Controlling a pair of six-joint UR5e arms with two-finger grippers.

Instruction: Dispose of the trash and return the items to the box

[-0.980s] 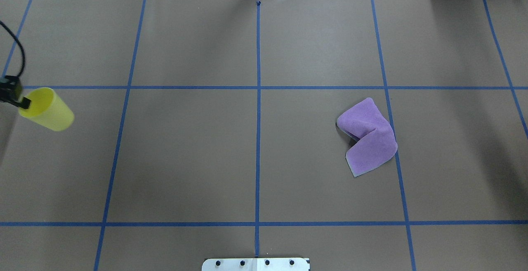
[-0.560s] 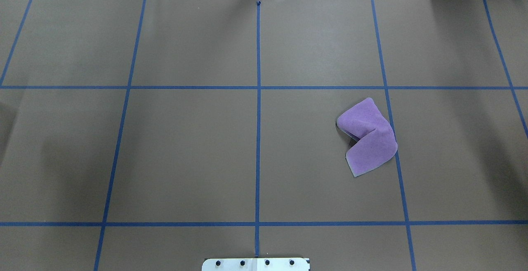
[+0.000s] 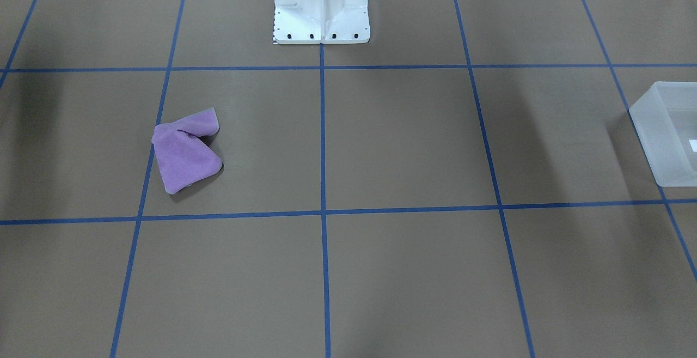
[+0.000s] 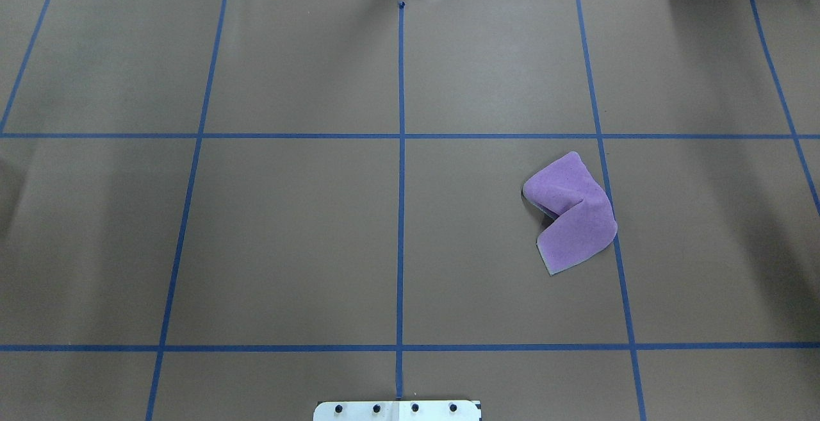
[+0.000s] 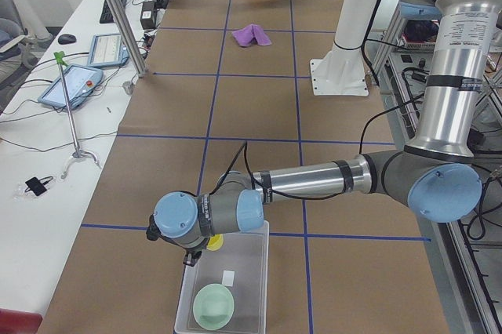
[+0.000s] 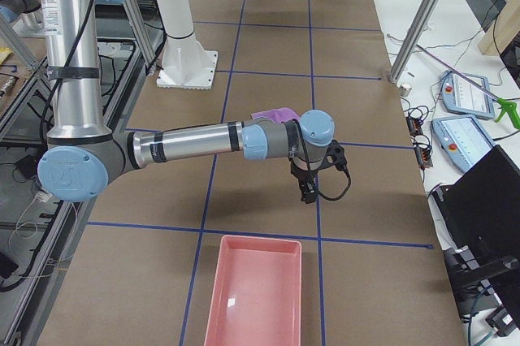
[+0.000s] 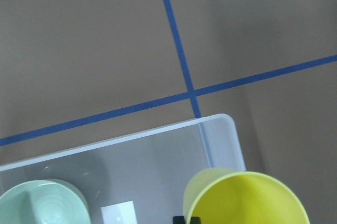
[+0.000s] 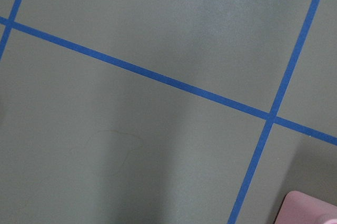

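Observation:
The yellow cup (image 7: 247, 199) hangs tilted over a corner of the frosted-white box (image 7: 158, 135). One black fingertip (image 7: 187, 220) of my left gripper (image 5: 201, 249) sits at its rim, so the gripper is shut on the cup. The sage-green bowl (image 7: 42, 204) lies inside the box, also seen in the exterior left view (image 5: 213, 305). The box's end shows at the right edge of the front view (image 3: 661, 134). My right gripper (image 6: 307, 193) points down over bare table near the purple cloth (image 6: 275, 113); I cannot tell if it is open.
The purple cloth (image 4: 571, 213) lies crumpled right of the table's middle. A pink tray (image 6: 256, 293) stands at the table's right end, its corner in the right wrist view (image 8: 310, 211). The white robot pedestal (image 3: 321, 4) stands at the table's near edge.
In the overhead view my left gripper and the yellow cup moved left and out of frame. The purple cloth has not moved.

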